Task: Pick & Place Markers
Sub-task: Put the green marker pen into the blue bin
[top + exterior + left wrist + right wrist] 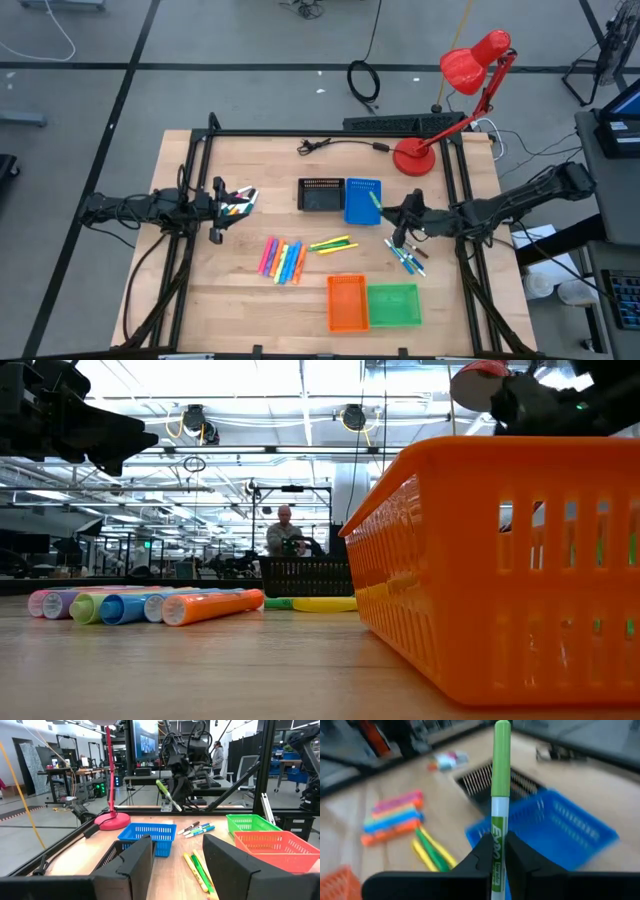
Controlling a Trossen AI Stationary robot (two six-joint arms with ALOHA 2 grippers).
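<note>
The right gripper point(498, 851) is clenched on a green-capped white marker point(500, 800) above the blue tray point(362, 200), its long axis along the fingers, cap pointing outward, while the left gripper point(217, 210) waits half-spread near the table's point(240, 290) left edge.

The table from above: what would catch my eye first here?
Probably the right gripper, shut on a green marker above the blue tray. Next, the fan of bright markers mid-table, and the red desk lamp at the far right corner. The left gripper waits at the left side.
</note>
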